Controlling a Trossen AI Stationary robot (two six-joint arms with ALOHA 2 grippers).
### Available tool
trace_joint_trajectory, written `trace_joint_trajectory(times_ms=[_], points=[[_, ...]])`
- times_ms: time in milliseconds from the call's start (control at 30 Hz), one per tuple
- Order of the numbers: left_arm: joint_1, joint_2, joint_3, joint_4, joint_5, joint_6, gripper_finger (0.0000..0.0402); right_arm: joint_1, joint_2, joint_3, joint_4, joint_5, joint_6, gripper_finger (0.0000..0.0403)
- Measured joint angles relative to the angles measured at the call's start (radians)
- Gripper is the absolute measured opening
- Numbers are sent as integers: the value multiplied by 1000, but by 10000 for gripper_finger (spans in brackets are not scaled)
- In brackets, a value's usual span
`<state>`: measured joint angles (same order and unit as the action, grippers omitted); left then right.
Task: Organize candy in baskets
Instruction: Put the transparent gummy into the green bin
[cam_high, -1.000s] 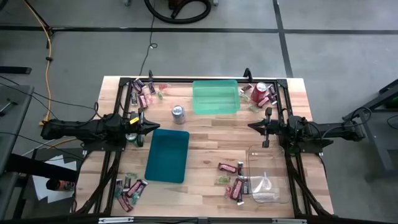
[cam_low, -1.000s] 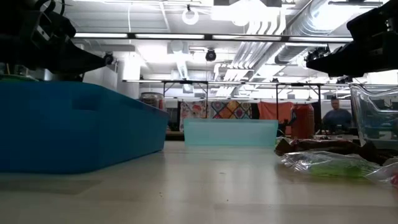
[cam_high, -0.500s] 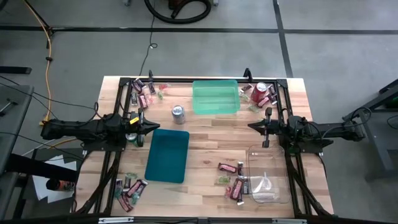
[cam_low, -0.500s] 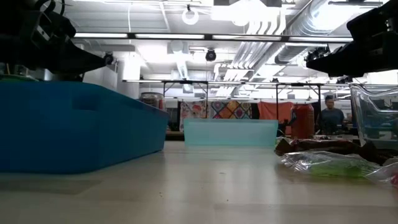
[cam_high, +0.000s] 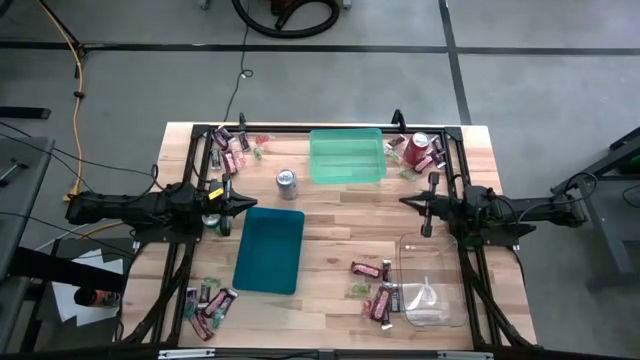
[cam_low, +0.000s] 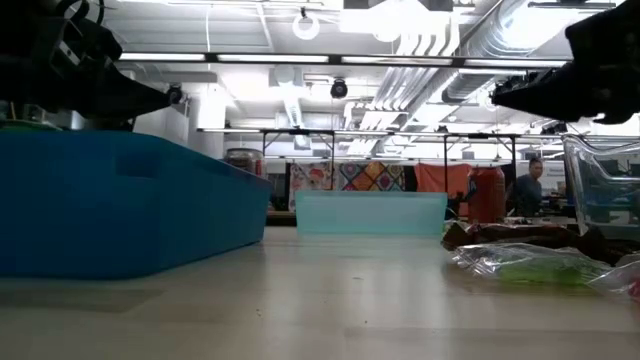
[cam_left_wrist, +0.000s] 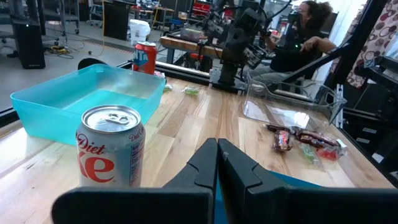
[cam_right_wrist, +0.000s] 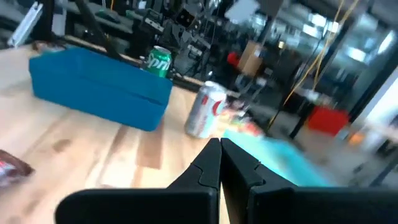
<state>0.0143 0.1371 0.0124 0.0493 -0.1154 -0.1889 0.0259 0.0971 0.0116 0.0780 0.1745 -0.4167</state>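
both arms hover over the wooden table (cam_high: 330, 215), nothing held. left gripper (cam_high: 247, 204) sits at the left side, fingers pressed together, tips just above the far end of the teal basket (cam_high: 270, 249). right gripper (cam_high: 405, 202) sits at the right side, fingers also pinched closed and empty, pointing toward the table middle, above bare wood beyond the clear basket (cam_high: 432, 293).

baskets: green basket (cam_high: 347, 155) at the far edge, centre, looks empty. teal basket lies in the middle-left, long side running front to back, inside looks empty. clear basket at the front right, only a bit of clear plastic showing in it.

candy, all still loose on the table, in four bunches: far left corner pile (cam_high: 234, 148) of dark and pink bars with a green piece; far right corner pile (cam_high: 428, 160) around a red soda can (cam_high: 419, 146); front left pile (cam_high: 209, 300) beside the teal basket's near end; front middle pile (cam_high: 374, 290) touching the clear basket's left wall, with one dark bar (cam_high: 367, 269) slightly apart.

silver diet soda can (cam_high: 287, 182) stands upright between the green and teal baskets; left wrist view shows it close by (cam_left_wrist: 110, 152), green basket (cam_left_wrist: 84, 99) behind it. a green soda can (cam_right_wrist: 160, 61) shows behind the teal basket in the right wrist view.

low view: teal basket (cam_low: 120, 205) at left, green basket (cam_low: 370, 213) far centre, wrapped candy (cam_low: 525, 262) at right, a person (cam_low: 528, 188) in the room behind.
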Motion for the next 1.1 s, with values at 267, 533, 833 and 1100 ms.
trace_joint_trajectory(times_ms=[267,533,833,1100], points=[[0,0,0,0,0,0,0,1,15,3,748,-159,524,0],[0,0,0,0,0,0,0,-28,125,314,108,566,841,0],[0,0,0,0,0,0,0,-122,531,535,-358,264,931,0],[0,0,0,0,0,0,0,-204,768,579,-447,288,1310,1]])
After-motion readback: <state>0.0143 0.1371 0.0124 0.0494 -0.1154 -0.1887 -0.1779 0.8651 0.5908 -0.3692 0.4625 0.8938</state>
